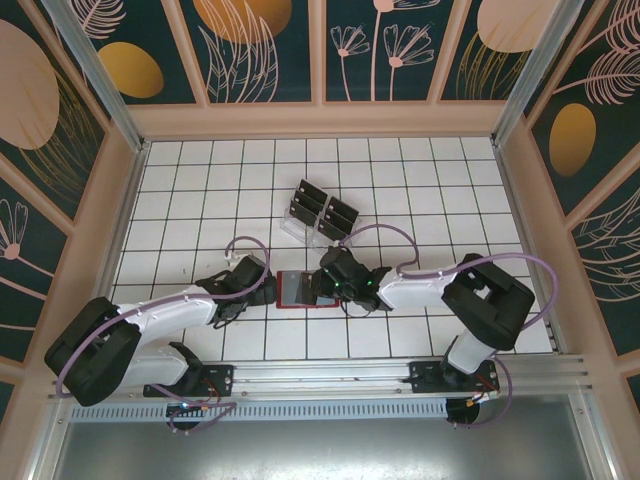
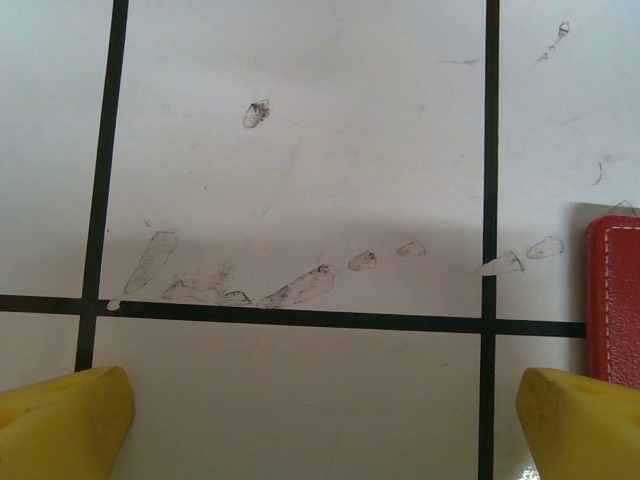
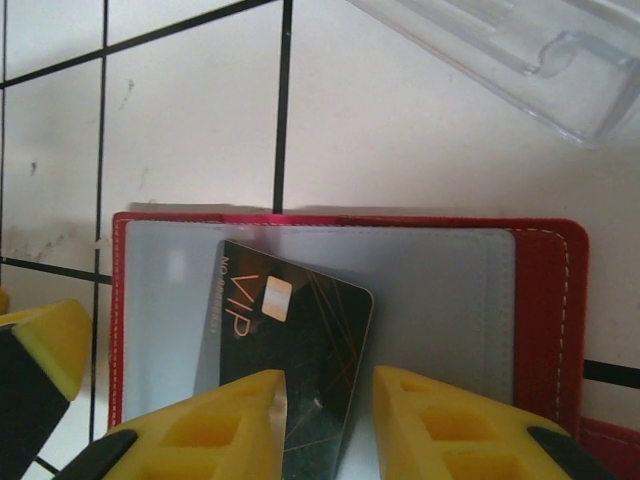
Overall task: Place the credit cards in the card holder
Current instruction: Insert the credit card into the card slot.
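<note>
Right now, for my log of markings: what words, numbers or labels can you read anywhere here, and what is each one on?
"VIP": pale letters on the dark credit card lying tilted on the grey inner pocket of the open red card holder.
The small line of characters beside "VIP" on that card is too small to read.
The pale marks on the racked cards in the clear rack are too small to read.
Nothing else is legible.
</note>
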`<state>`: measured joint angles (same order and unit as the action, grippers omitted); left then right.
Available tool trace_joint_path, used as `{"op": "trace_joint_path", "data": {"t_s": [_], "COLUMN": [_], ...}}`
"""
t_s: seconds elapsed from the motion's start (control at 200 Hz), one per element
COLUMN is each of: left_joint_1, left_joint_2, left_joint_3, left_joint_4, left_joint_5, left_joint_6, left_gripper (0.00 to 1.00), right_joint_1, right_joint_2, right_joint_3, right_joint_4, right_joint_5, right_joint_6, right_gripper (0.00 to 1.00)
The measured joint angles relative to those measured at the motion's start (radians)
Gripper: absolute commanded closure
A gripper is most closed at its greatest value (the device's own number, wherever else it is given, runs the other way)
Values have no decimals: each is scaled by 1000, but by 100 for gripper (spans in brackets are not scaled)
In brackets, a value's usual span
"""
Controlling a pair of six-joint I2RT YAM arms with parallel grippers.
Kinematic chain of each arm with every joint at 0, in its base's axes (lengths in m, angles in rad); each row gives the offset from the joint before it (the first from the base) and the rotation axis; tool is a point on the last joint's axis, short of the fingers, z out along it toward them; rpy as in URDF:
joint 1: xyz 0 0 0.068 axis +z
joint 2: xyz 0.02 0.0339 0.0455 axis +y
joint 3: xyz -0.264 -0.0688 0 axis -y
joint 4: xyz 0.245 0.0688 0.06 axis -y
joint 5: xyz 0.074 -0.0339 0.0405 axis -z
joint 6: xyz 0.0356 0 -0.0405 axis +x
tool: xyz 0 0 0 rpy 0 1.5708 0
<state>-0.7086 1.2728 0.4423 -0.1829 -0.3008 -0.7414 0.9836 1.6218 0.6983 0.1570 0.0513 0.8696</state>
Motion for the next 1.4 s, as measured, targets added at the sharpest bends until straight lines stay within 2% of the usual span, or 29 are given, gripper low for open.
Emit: {"op": "trace_joint_path", "data": {"t_s": [0.165, 0.355, 1.396], "left_joint_1": [0, 0, -4], "left_joint_2": [1, 10, 19], "left_joint_3": [-4, -5, -5], "left_joint_4": [8, 15, 22], "left_joint_5": [-4, -14, -23], "left_joint_6": [0, 0, 5], "left_gripper": [1, 1, 1], "right_joint_1": [0, 0, 32], "right_joint_2": [18, 37, 116], "right_joint_3": [2, 25, 105], "right_joint_4": [3, 4, 40], "right_joint_5": [-7, -23, -106], "right_joint_6": [0, 0, 0], "right_gripper": [80, 84, 85]}}
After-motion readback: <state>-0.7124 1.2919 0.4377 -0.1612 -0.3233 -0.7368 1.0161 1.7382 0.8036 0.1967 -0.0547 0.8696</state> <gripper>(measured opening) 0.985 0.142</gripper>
